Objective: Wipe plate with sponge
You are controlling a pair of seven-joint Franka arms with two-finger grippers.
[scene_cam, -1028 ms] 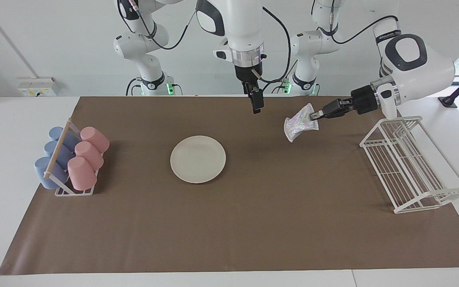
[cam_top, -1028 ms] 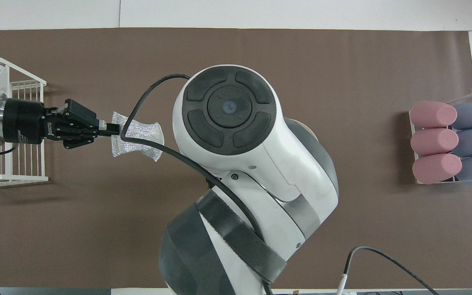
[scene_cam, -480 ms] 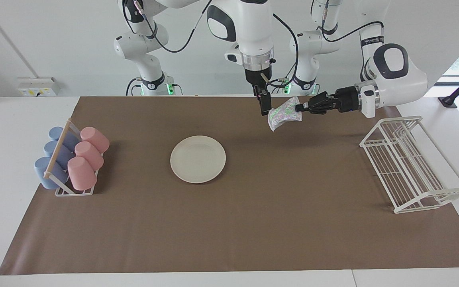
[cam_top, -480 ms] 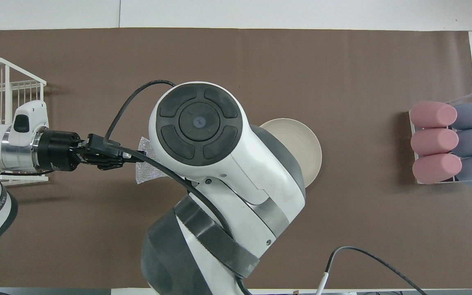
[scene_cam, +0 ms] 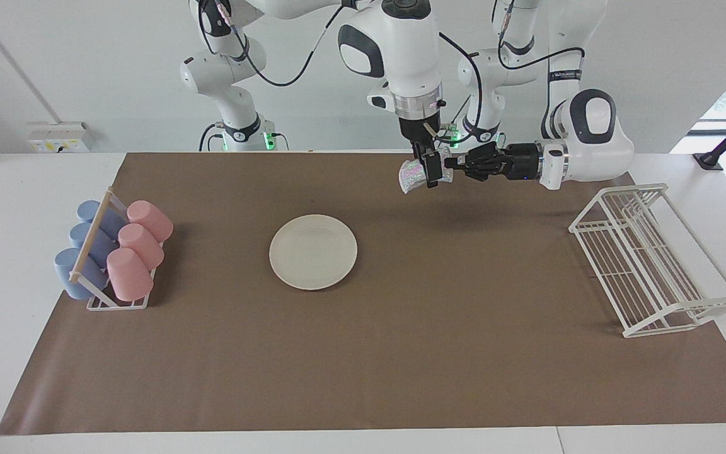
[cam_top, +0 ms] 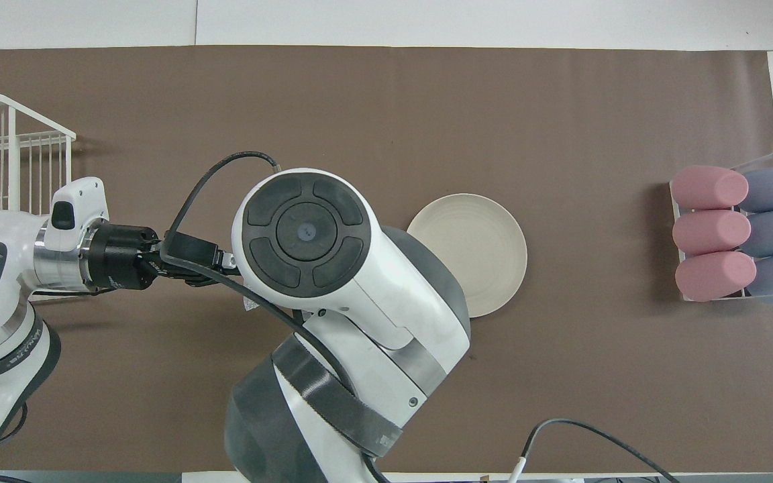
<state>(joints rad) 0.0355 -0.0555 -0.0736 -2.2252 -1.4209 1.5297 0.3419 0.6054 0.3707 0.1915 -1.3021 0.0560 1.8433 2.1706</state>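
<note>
While the left gripper [scene_cam: 453, 168] pinches the sponge [scene_cam: 414, 176] aloft over the brown mat [scene_cam: 401, 353], toward the robots from the plate [scene_cam: 312, 251], the right gripper [scene_cam: 431, 171] brackets that sponge, fingers spread wide.

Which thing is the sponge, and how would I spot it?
Find the brown mat, then look up over its edge by the robots. There the left gripper is shut on the sponge, with the open right gripper right at it. It is the only crinkly, silvery thing, far smaller than the plate.
</note>
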